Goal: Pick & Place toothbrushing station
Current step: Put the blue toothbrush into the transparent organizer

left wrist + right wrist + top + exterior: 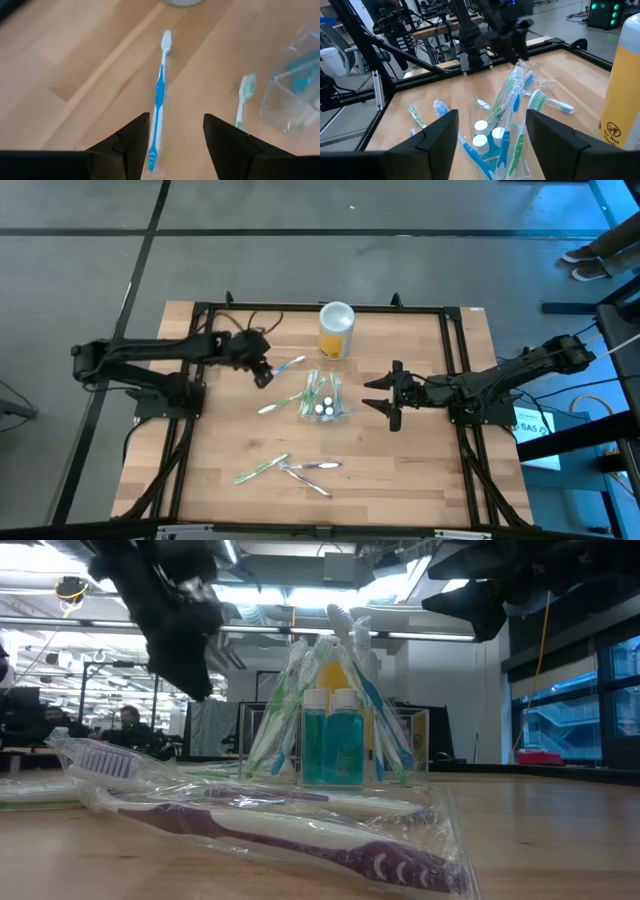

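Left end effector [172, 137] spread open over blue toothbrush [160, 95] left of mid-table clear toothbrushing station [322, 400], right end effector [392, 396] open beside it; slippery wrapper risks a missed pinch.

Robotics lab / open workshop floor, not a home. Wooden table [330, 480] w/ black metal frame [320, 308] sits on grey concrete floor [300, 240]. Low view: long ceiling strip lights [440, 636], big windows [575, 710], a person [128, 720] seated at a far bench. Right wrist view: more benches w/ dark rigs [420, 25] (similar setups), cables, equipment w/ green LEDs [605, 12].
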Tool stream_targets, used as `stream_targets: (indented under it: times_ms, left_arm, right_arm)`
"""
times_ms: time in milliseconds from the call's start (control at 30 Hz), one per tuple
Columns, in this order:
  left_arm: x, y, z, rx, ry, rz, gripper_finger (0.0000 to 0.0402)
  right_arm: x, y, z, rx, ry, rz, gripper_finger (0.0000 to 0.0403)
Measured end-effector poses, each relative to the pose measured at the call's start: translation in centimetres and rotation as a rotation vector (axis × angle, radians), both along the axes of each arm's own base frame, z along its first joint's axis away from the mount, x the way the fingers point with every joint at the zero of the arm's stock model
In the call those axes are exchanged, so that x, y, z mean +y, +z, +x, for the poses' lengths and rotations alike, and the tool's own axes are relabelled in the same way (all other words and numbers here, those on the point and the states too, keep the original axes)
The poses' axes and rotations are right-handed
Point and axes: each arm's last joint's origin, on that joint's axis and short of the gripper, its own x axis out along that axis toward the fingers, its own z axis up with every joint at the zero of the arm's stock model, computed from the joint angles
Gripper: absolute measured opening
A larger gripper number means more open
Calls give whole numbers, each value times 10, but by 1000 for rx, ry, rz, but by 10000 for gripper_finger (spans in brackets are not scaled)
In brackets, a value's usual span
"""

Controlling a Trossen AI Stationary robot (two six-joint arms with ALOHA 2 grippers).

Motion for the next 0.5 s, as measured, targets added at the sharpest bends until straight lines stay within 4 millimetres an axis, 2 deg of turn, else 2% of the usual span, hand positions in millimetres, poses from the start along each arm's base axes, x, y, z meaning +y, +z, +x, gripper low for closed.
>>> stream_targets:
  times_ms: [233,367,500]
  left_arm:
    - [38,-27,7,43,127,-127,182]
    - [47,-39,10,67,153,-186,182]
    - [47,-37,18,63,121,-214,182]
  right_arm:
    - [0,0,0,0,0,0,236]
    - [0,0,0,0,0,0,248]
    - [0,0,0,2,0,-1,259]
